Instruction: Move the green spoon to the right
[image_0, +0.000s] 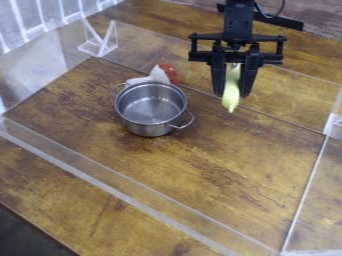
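The green spoon (233, 92) hangs in the air, handle pointing down, to the right of the pot and well above the table. My gripper (235, 76) is shut on its upper part, so the bowl is hidden between the fingers. The black arm comes down from the top edge of the camera view. The spoon touches nothing else.
A round steel pot (151, 108) with two handles stands left of centre on the wooden table (201, 170). A red and white item (159, 75) lies behind the pot. Clear plastic walls (120, 190) run along the table's front and sides.
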